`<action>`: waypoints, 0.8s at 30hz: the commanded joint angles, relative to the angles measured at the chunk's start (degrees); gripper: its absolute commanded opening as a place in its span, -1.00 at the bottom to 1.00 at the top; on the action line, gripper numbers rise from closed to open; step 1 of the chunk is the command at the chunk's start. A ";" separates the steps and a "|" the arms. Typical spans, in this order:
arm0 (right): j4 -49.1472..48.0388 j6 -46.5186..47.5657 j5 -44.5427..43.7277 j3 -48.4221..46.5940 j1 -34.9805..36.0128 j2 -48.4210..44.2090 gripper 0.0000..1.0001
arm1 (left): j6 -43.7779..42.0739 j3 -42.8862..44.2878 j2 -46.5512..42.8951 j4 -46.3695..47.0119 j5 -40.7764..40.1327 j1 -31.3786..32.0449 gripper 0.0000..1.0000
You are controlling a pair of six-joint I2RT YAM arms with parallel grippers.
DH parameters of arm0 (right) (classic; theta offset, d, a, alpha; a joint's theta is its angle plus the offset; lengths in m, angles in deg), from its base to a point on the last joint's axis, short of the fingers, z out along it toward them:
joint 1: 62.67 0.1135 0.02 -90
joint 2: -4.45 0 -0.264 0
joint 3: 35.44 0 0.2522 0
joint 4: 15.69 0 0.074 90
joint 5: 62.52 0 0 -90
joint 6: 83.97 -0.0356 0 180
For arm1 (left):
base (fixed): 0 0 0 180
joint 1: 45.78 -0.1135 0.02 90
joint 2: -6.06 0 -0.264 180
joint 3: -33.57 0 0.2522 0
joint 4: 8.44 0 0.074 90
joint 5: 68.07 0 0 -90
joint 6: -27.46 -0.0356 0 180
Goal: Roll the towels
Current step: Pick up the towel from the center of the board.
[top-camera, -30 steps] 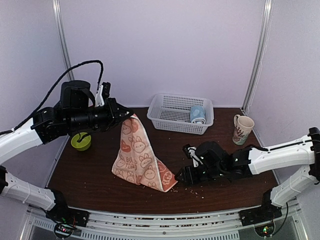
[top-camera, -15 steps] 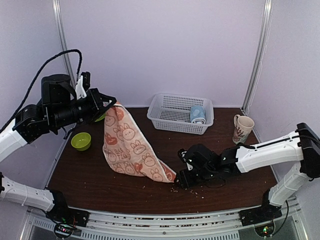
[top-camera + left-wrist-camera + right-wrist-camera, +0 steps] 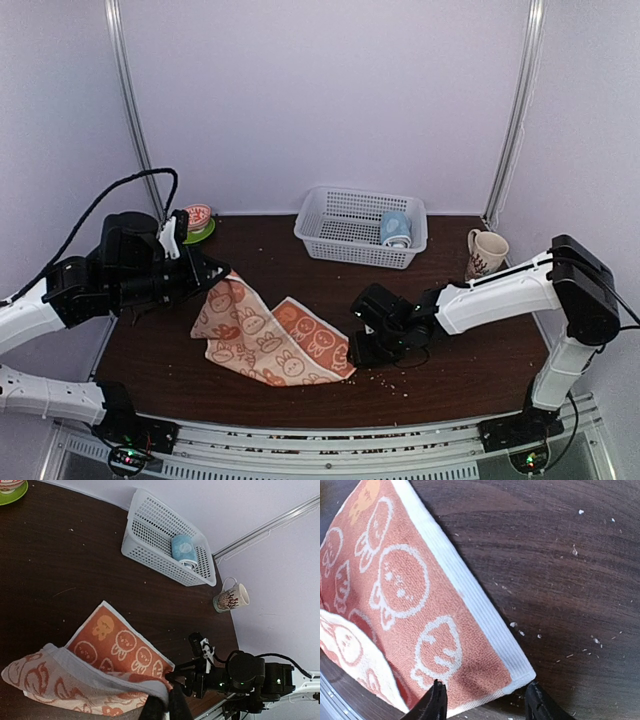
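Claws: left claw (image 3: 213, 277) pinched tight on the left edge of the orange towel (image 3: 272, 340), holding that end raised off the bench (image 3: 470, 345). The rest of the cloth drapes down and lies flat toward the right. The right claw (image 3: 485, 704) sits low over the wood, jaws roughly half apart, straddling the towel's near right corner. One finger is over cloth, the other over bare wood; not closed on it.

Towels: the orange one lies left of centre, toward the near edge. The blue towel (image 3: 396, 228), rolled, is in the right end of a white basket (image 3: 335, 232) at the far edge.

Surface and room: dark brown wood, scattered with pale crumbs (image 3: 580, 511). A mug (image 3: 485, 256) stands toward the far right corner, a green dish (image 3: 199, 224) at the far left corner. Pale lilac walls (image 3: 320, 90), with metal uprights (image 3: 515, 110) in the corners.

Views: the right wrist view shows the white hem and rabbit figures close up. The left wrist view shows the towel's paler reverse folded over. Only the top view shows both arms.
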 commanded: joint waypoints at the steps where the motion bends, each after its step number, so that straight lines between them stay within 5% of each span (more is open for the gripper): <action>1: 6.18 -0.94 -1.48 -1.89 -0.32 2.58 0.07 | 1.52 -2.08 -5.21 2.66 0.53 0.13 -1.00; 7: 8.98 -0.99 -3.24 -3.24 -2.22 5.16 0.11 | 0.04 -3.10 -7.68 1.76 -0.28 0.13 -1.00; 16: 15.39 4.60 0.86 -7.91 -1.99 9.43 -0.45 | -1.24 -3.99 -8.75 1.56 1.20 0.13 -1.00; 21: 17.05 5.62 2.17 -6.63 -2.07 7.94 -1.00 | -1.45 -4.68 -10.22 0.66 1.09 0.13 -1.00; 24: 16.49 4.90 1.67 -5.56 -3.05 4.44 -1.00 | -1.58 -5.54 -11.38 0.38 0.50 0.13 -1.00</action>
